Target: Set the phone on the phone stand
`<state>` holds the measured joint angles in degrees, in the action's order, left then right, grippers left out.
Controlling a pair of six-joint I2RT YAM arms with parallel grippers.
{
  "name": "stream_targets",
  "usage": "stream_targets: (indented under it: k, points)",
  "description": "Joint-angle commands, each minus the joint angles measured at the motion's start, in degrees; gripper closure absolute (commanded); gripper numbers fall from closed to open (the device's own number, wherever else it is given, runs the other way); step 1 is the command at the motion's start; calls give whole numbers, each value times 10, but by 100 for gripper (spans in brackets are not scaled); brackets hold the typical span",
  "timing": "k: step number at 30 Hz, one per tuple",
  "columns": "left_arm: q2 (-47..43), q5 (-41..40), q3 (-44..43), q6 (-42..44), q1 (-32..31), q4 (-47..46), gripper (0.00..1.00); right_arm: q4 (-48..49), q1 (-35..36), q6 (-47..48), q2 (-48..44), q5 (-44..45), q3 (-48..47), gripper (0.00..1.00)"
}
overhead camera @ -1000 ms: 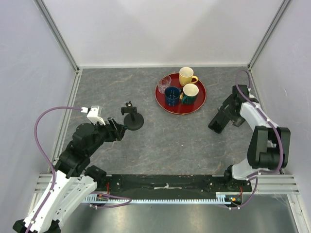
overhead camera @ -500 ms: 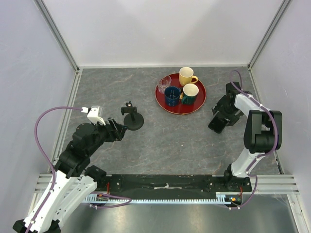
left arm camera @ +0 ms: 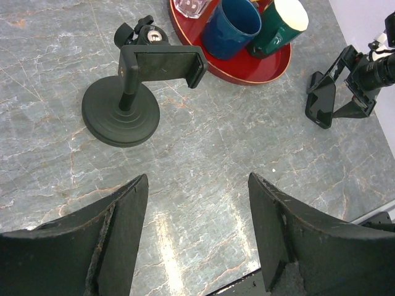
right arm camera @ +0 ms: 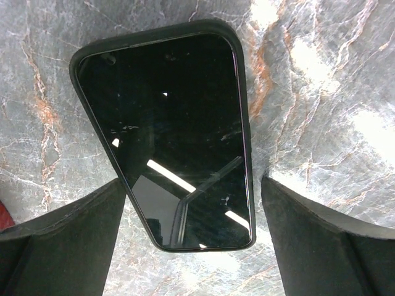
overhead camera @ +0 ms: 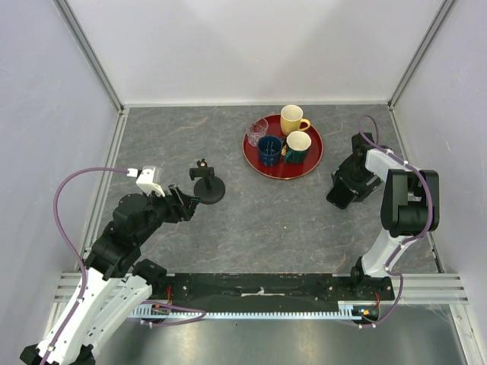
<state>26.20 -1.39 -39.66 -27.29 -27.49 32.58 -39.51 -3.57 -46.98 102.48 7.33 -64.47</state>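
One phone [right arm camera: 170, 135], screen up, flat on the grey worktop [overhead camera: 281, 220] just right of the red tray [overhead camera: 283, 176]; one phone stand [overhead camera: 207, 185] upright, well left of that tray. On the tray, three mugs: yellow mug [overhead camera: 291, 119], blue mug [overhead camera: 268, 150], green mug [overhead camera: 297, 146], plus one small glass [overhead camera: 258, 127]. Right fingers [right arm camera: 62, 246] spread wide, one to either long side of the phone's lower end. Left fingers [left arm camera: 105, 246] parted and holding nothing, farther left of the tray than the stand
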Motion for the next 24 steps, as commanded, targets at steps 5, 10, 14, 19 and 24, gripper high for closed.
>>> stream_targets:
  k: [5, 10, 14, 19, 24]
  points:
    - [3, 2, 3, 27, 0, -23, 28, 15, 5, -72, 41, -15, 7, 7]
    - [2, 3, 3, 26, 0, -24, 28, 1, 17, -95, 50, -7, 10, 8]
    - [3, 3, 3, 27, 0, -24, 28, 6, 23, -108, 56, -12, 19, 8]
    - [1, 2, 2, 27, 0, -24, 28, 24, 23, -100, 63, -11, 28, 23]
    - [0, 2, 3, 27, 0, -24, 28, 62, 23, -93, 41, -11, 54, 50]
